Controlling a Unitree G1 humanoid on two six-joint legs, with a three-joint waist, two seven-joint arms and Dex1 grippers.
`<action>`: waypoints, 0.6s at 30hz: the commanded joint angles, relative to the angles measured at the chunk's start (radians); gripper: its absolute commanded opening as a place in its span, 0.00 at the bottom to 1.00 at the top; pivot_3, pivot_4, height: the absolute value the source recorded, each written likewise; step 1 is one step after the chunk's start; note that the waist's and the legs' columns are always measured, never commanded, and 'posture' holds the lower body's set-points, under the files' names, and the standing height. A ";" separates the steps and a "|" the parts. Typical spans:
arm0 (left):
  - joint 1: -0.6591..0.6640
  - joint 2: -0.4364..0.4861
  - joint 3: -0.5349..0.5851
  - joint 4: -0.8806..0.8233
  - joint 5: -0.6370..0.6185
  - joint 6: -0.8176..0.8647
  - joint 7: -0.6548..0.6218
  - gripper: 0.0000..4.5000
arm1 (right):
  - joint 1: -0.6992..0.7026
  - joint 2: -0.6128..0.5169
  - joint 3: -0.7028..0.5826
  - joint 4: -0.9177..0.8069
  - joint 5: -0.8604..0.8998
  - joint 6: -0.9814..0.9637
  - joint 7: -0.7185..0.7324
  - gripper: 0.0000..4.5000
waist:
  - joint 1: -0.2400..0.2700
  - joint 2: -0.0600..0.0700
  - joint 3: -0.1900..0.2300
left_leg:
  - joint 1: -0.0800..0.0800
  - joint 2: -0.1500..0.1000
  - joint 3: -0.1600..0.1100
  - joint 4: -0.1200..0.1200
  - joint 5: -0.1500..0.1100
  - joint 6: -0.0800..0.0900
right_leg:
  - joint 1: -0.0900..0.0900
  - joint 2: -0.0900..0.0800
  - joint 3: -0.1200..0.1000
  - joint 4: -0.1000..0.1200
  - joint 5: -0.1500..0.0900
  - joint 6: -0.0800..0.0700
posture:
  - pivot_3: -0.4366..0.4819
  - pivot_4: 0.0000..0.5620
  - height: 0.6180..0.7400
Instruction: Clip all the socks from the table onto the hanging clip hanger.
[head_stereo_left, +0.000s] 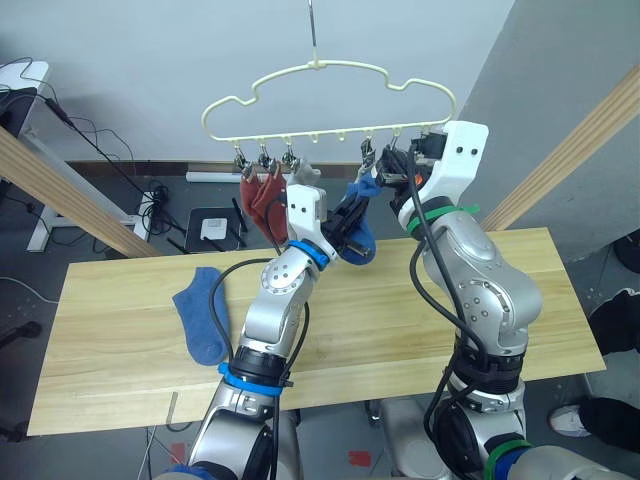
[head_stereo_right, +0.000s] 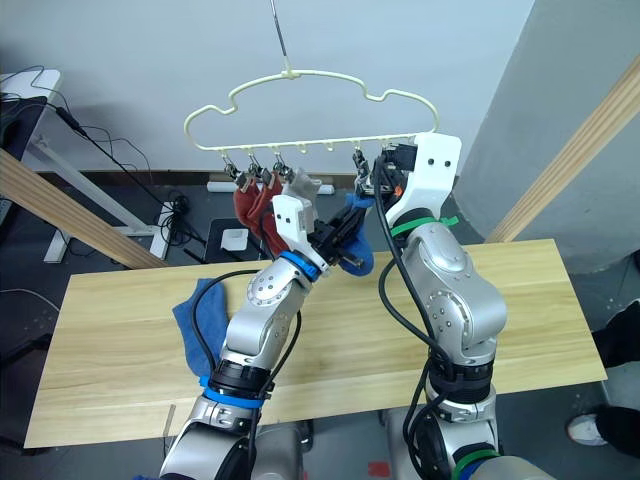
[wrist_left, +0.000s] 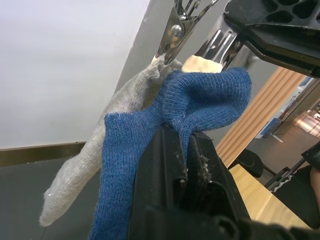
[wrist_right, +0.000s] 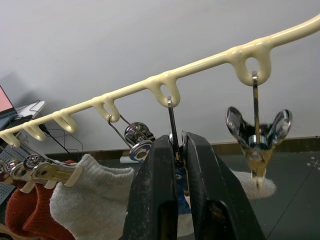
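left gripper (wrist_left: 187, 145): pinched on a blue sock (wrist_left: 200, 100), frame centre, under the clip hanger (head_stereo_left: 330, 105)
right gripper (wrist_right: 181, 150): squeezing a metal clip (wrist_right: 173, 130)
second blue sock (head_stereo_left: 203, 312): left on table (head_stereo_left: 400, 320)

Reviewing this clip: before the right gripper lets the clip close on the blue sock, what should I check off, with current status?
1. Left gripper pinching the blue sock: ok.
2. Right gripper squeezing the clip on the clip hanger: ok.
3. Sock edge sits between the clip's jaws: cannot tell, hidden.
4. Neighbouring grey sock is clipped: ok.
5. Two red socks hang clipped: ok.
6. Table emptied of socks: not ok, a second blue sock lies there.
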 joint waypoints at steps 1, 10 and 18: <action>-0.021 -0.015 -0.008 -0.015 0.004 -0.027 0.002 0.00 | -0.014 0.004 -0.001 -0.030 0.009 -0.003 -0.003 0.00 | 0.000 0.000 0.000 | 0.000 0.000 0.000 0.000 0.000 0.000 | 0.000 0.000 0.000 0.000 0.000 0.000 | 0.30 0.55 1.00; -0.041 -0.031 -0.010 -0.008 -0.003 -0.027 0.006 0.00 | -0.013 0.013 -0.004 -0.035 0.016 -0.006 -0.004 0.00 | 0.000 0.000 0.000 | 0.000 0.000 0.000 0.000 0.000 0.000 | 0.000 0.000 0.000 0.000 0.000 0.000 | 0.30 0.54 1.00; -0.050 -0.036 -0.010 0.010 0.001 -0.033 0.000 0.00 | -0.016 0.020 -0.009 -0.051 0.030 -0.005 0.007 0.65 | 0.000 0.000 0.000 | 0.000 0.000 0.000 0.000 0.000 0.000 | 0.000 0.000 0.000 0.000 0.000 -0.001 | 0.30 0.54 1.00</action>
